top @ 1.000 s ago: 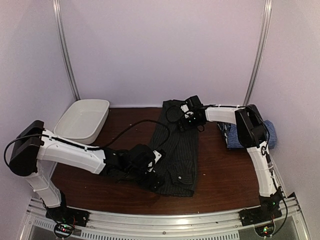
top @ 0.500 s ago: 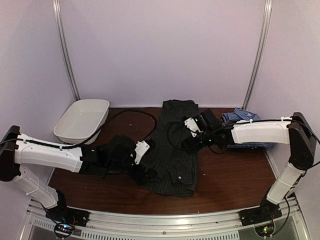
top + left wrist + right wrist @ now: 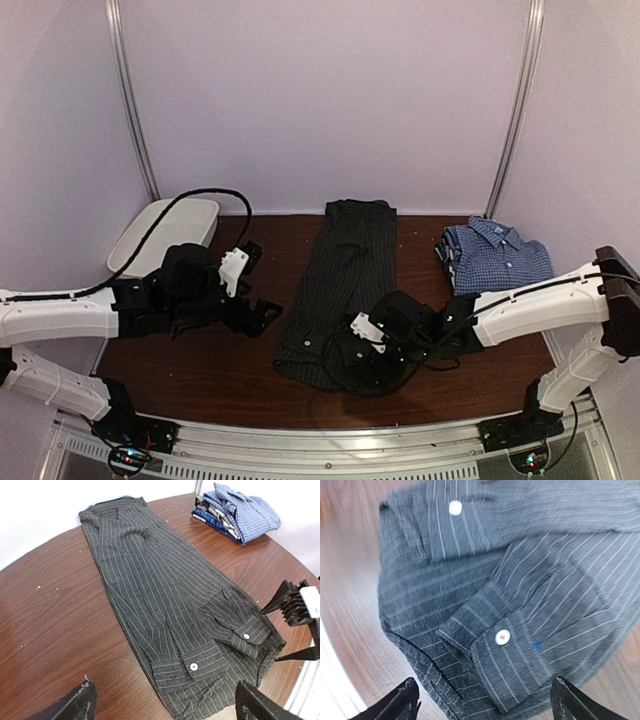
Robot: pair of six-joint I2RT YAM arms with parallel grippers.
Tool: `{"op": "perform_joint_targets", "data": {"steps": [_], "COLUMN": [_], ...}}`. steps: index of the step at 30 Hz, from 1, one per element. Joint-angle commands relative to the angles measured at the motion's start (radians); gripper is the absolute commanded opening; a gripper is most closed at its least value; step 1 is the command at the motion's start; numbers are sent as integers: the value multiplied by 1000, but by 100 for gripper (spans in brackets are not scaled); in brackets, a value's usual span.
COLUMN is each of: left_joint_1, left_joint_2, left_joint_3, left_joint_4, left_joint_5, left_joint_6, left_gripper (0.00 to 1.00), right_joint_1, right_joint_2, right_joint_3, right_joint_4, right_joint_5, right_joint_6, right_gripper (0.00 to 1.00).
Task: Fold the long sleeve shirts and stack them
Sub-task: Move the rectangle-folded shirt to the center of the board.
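Right gripper: nearest of all, poised over the near end of the black pinstriped shirt. Its fingers are spread wide with nothing between them. Its own camera looks straight down on the cloth, but whether the fingertips touch it cannot be told.

Under the right gripper: a buttoned cuff lies folded onto the body of the shirt, just in from the near hem.

Black pinstriped shirt, lie: flat on the surface as one long narrow strip with the sleeves folded in. The hem and cuffs are at the near end and the collar at the far end.

Long axis: runs from near to far, leaning slightly right toward the back. A fold that shortens the shirt would have to cross this line.

Left gripper: a little farther back and to the left of the shirt, about level with its near half. It is over bare surface and clear of the cloth, with its fingers wide apart and empty.

Nearer arm: the right, by a good margin. It sits on the end that must travel, while the left arm faces the shirt's long left edge from the side.

Likely next move: take the near end and carry it away toward the collar.

Blue checked shirt: already folded into a compact packet at the far right, well apart from the black one.

White tub: at the far left, partly behind the left arm.
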Motion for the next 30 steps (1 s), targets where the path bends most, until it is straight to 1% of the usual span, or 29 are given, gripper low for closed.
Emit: {"op": "perform_joint_targets", "data": {"steps": [1,8,11,14,20,24,26,27,30], "left_joint_1": [9,9,9,9,9,8,4,-7,-50], "left_joint_2": [3,19,22,26,60,77,84,88,117], "left_joint_3": [19,22,16,6,-14,-35,-57,-67,-96], "left_joint_4": [-27,-25,-15,3,42,78,129,143,174], "left_joint_5": [5,22,40,77,167,235,273,283,290], "left_joint_6": [15,17,32,46,84,110,122,132,180], "left_gripper": [98,98,98,98,98,98,98,97,98], "right_joint_1": [10,11,13,24,75,78,79,79,79], "right_joint_2": [89,176,186,189,167,129,94,73,-8], "right_joint_3": [32,71,71,62,29,-9,-29,-40,-79], "right_joint_4": [-35,-65,-80,-94,-97,-95,-98,-101,-110], "right_joint_5": [-11,-9,5,34,72,74,66,64,37], "right_joint_6": [-12,-29,-25,-9,75,127,153,166,213], "right_gripper": [91,87,80,70,39,14,1,0,0]}}
